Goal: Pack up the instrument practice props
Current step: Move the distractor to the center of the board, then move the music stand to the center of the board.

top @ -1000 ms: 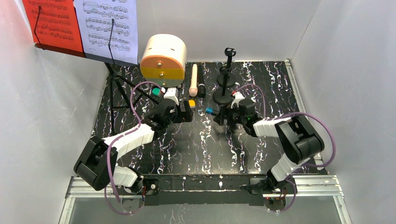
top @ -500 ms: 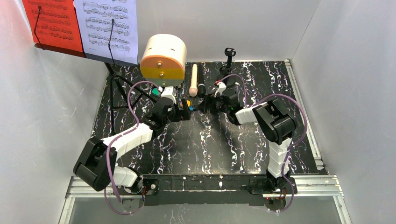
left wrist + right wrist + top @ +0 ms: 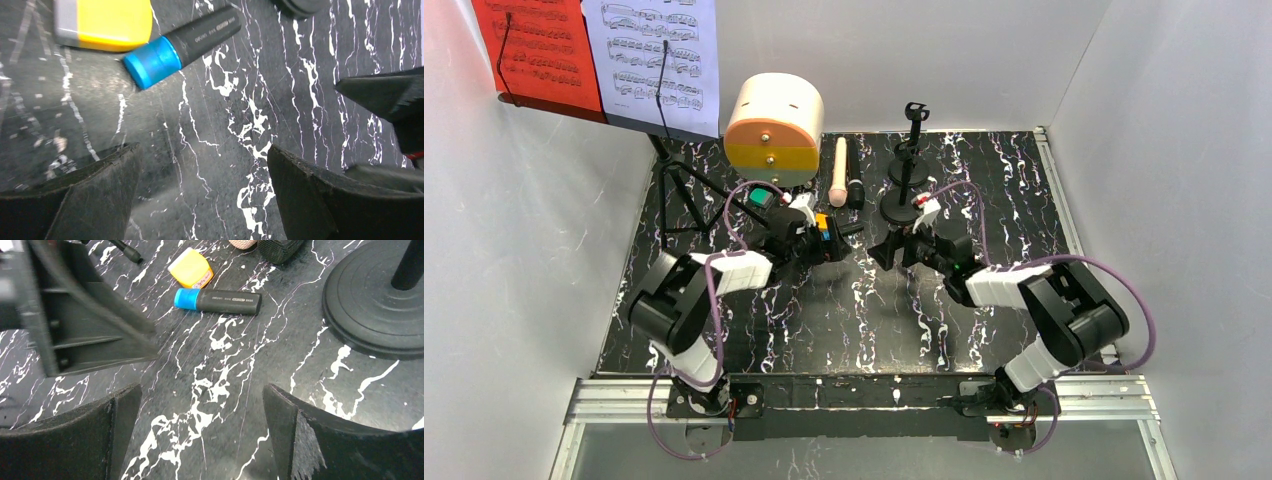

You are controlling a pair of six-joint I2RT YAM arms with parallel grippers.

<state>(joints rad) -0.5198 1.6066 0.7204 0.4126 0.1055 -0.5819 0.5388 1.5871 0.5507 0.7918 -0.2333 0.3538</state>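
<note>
Left hand (image 3: 200, 165) stands open and empty, low over the desk (image 3: 300, 75), with a blue-capped marker (image 3: 182, 45) lying ahead of its fingers. Right hand (image 3: 200, 400) faces it, also spread wide and holding nothing, near a mic holder (image 3: 375, 305). Cream mic (image 3: 839, 168) and black mic (image 3: 855, 192) lie behind them. Red page (image 3: 534, 50) and white page (image 3: 659, 55) sit on the rack (image 3: 666, 170), far left.

1. Two sheet-music pages: red page (image 3: 537, 50), white page (image 3: 656, 60).
2. Two microphones: cream microphone (image 3: 838, 168), black microphone (image 3: 855, 193).
3. Two mic holders: far holder (image 3: 908, 170), near holder (image 3: 898, 211).
4. One music rack (image 3: 665, 166).
5. One blue-capped marker (image 3: 217, 301).
6. One yellow block (image 3: 190, 268).
</note>
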